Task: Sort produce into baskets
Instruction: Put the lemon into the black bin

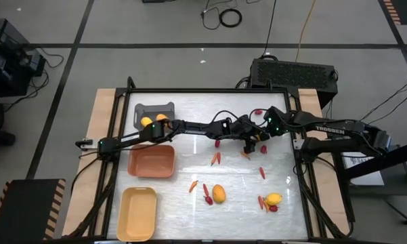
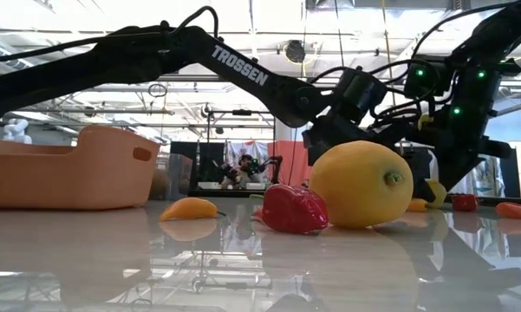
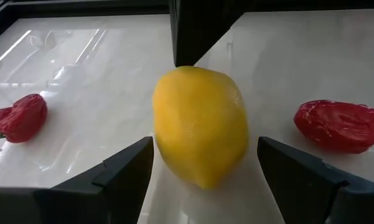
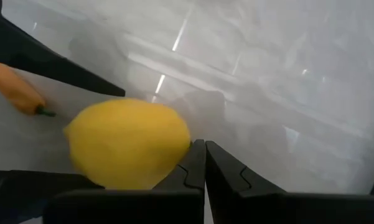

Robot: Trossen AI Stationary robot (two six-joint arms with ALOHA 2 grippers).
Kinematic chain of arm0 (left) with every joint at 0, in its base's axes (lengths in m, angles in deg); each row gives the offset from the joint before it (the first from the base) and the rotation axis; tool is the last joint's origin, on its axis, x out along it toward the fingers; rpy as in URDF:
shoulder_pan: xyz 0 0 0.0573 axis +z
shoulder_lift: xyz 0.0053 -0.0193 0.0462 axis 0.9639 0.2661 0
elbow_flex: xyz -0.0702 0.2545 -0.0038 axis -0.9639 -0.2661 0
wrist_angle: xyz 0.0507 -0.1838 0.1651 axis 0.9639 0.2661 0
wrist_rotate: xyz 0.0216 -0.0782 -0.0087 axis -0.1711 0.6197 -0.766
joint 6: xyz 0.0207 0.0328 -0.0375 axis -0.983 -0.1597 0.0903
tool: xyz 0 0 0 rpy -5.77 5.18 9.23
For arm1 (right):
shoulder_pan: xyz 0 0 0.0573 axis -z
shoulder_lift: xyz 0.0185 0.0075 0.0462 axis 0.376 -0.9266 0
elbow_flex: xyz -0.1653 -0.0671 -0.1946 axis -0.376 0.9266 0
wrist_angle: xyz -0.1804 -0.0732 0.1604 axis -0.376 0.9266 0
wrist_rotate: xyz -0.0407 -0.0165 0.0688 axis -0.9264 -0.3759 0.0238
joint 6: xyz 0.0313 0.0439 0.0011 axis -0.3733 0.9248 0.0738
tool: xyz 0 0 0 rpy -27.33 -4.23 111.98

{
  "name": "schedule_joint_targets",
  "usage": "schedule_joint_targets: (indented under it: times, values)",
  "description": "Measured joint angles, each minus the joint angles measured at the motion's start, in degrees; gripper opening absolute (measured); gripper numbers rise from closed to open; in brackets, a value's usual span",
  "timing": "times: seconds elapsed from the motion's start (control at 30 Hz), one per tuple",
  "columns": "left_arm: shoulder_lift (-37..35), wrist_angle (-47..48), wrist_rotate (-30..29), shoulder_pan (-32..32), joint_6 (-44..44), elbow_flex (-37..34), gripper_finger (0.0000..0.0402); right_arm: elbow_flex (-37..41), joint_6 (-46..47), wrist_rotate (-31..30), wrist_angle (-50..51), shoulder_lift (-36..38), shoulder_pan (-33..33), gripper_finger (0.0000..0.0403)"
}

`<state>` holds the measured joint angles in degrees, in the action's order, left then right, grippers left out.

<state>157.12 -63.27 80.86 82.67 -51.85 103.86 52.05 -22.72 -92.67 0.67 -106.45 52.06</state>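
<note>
A yellow lemon (image 3: 199, 124) lies on its side on the white table, between the two fingers of my open left gripper (image 3: 205, 146), which reaches in low from the table's left. My right gripper (image 4: 204, 146) is shut and comes down steeply from the right, with its fingertips at the lemon's far side. In the high view both arms meet near the table's middle (image 1: 256, 139) and hide this lemon. The grey basket (image 1: 154, 110) holds two lemons. The orange basket (image 1: 152, 160) and the pale yellow basket (image 1: 137, 213) stand nearer along the left side. My right gripper's shut fingers (image 4: 196, 163) lie with their tip against one side of the lemon (image 4: 174, 146), slanting down from above. The lemon lies on the table. My left gripper's one fingertip (image 3: 143, 152) stands right at the lemon's side; whether it touches, I cannot tell.
Small red peppers (image 3: 18, 118) (image 3: 339, 124) lie on both sides of the lemon. Nearer the front edge lie one more lemon (image 1: 219, 194) (image 1: 273, 199), a mango, small orange peppers and more red pieces (image 1: 208, 196). A black frame (image 1: 210, 91) rims the table.
</note>
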Motion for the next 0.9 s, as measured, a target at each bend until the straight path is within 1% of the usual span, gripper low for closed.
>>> schedule_joint_targets:
  times: [0.1,0.43,0.67,0.77,0.9]
  values:
    - [0.00,0.01,0.07,-0.03,-0.14,0.00,0.0293,0.00,0.16,1.53,0.00,0.00,0.02,0.0000]
    - [0.07,-0.47,0.01,-0.03,-0.15,0.00,0.0293,0.00,-0.28,1.84,0.46,0.00,0.50,0.0000]
    - [0.09,-0.55,-0.54,0.13,0.05,0.00,0.0293,-0.26,-1.99,-2.42,3.18,0.41,1.51,0.0000]
    - [0.09,-0.52,-0.54,0.15,0.05,0.00,0.0293,-0.26,-2.31,-2.87,3.41,2.36,1.68,0.0000]
    - [0.09,-0.50,-0.52,0.10,-0.15,0.00,0.0293,-0.26,-2.86,-3.24,4.59,7.17,3.53,0.0000]
